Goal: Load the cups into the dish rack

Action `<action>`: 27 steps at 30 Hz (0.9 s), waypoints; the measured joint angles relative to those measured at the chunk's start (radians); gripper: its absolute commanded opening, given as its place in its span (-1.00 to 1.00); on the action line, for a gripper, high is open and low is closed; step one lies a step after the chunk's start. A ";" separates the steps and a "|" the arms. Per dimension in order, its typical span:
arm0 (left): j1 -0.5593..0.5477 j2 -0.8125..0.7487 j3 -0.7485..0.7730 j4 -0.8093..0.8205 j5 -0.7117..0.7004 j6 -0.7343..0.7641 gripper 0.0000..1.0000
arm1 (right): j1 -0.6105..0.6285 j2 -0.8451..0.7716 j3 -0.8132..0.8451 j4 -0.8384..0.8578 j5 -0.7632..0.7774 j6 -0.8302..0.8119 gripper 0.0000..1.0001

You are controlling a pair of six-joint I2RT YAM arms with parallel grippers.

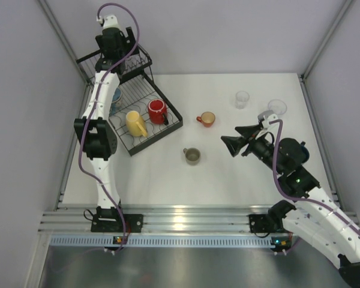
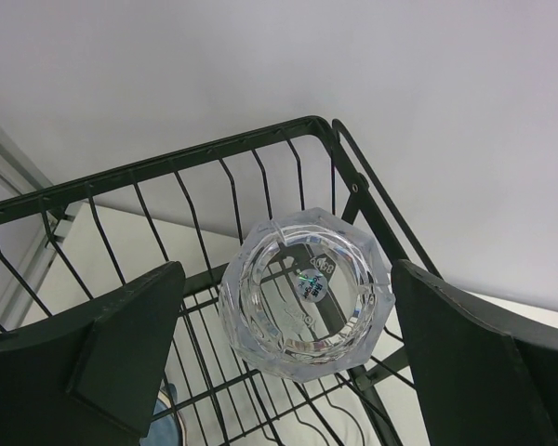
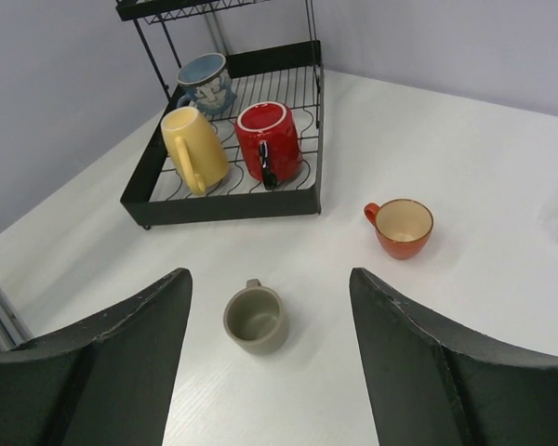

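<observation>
The black wire dish rack (image 1: 168, 123) stands at the back left. Its low tray holds a yellow mug (image 1: 135, 123), a red mug (image 1: 158, 111) and a blue mug (image 1: 115, 99). My left gripper (image 1: 117, 60) is over the taller basket part. In the left wrist view it is open (image 2: 286, 307), and a clear tumbler (image 2: 302, 293) rests base-up on the basket wires (image 2: 214, 158) between the fingers, touching neither. My right gripper (image 1: 231, 144) is open and empty, above and just right of the olive-grey cup (image 1: 192, 156), which is on the table well below its fingers (image 3: 257, 319). The orange-red cup (image 1: 206, 119) stands upright on the table.
Two clear tumblers (image 1: 242, 99) (image 1: 277, 107) stand at the back right of the white table. Grey walls close in the left, back and right. An aluminium rail (image 1: 186, 216) runs along the near edge.
</observation>
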 measured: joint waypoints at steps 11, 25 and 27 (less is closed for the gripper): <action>0.000 -0.079 -0.053 -0.001 -0.005 -0.032 0.96 | 0.000 0.024 0.004 -0.018 0.056 0.022 0.37; 0.000 -0.243 -0.161 0.034 0.109 -0.009 0.56 | 0.000 0.019 0.042 -0.112 0.164 0.151 0.35; 0.000 -0.224 -0.161 0.035 0.121 -0.007 0.55 | 0.000 0.016 0.043 -0.117 0.169 0.152 0.35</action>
